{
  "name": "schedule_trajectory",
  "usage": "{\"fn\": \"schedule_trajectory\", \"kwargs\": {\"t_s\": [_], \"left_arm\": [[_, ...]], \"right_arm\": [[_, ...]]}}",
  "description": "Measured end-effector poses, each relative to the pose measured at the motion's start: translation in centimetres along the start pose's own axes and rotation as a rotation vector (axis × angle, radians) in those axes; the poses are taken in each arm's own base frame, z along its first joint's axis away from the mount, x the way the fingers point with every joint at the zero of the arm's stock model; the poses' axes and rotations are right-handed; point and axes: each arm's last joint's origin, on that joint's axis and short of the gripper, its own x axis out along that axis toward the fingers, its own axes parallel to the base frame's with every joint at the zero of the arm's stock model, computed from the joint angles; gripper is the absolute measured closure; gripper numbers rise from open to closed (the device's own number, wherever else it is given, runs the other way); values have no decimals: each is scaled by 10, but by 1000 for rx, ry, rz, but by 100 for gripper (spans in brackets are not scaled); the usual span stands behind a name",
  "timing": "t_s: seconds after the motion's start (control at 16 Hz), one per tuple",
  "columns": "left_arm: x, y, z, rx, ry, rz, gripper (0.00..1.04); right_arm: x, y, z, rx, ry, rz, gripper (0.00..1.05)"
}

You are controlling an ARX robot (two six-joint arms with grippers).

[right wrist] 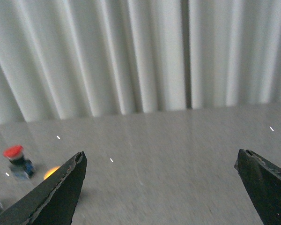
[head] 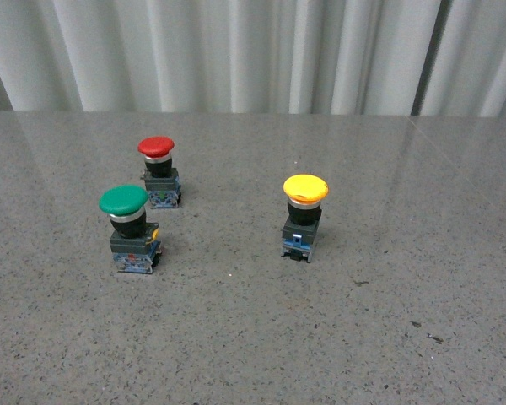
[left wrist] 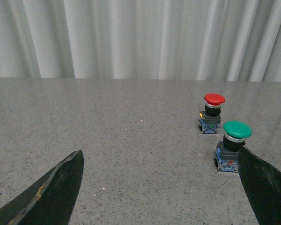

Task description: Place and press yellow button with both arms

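The yellow button stands upright on the grey table, right of centre in the front view, on its dark grey-blue base. In the right wrist view only a sliver of its yellow cap shows behind one finger. Neither arm shows in the front view. My left gripper is open and empty above the table; the yellow button is out of its view. My right gripper is open and empty, with bare table between its fingers.
A green-capped switch and a red-capped switch stand left of the yellow button. Both show in the left wrist view, green close beside one finger, red beyond. A white curtain hangs behind the table.
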Motion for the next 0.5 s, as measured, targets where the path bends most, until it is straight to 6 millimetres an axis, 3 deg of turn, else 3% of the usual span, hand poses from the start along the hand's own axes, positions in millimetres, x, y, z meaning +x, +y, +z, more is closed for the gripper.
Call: {"fn": "schedule_trajectory", "kwargs": {"t_s": [0.06,0.12,0.19,0.25,0.5], "left_arm": [[0,0,0,0,0,0,7],[0,0,0,0,0,0,7],[0,0,0,0,0,0,7],[0,0,0,0,0,0,7],[0,0,0,0,0,0,7]], "right_arm": [[26,12,24,8,-62,73,6],[103,55,34,24,28,191,6],[142,122,20,23,124,333,6],[152,132,-4,-3,214,325,21],[156,133,-15,-15,253,314,34]]}}
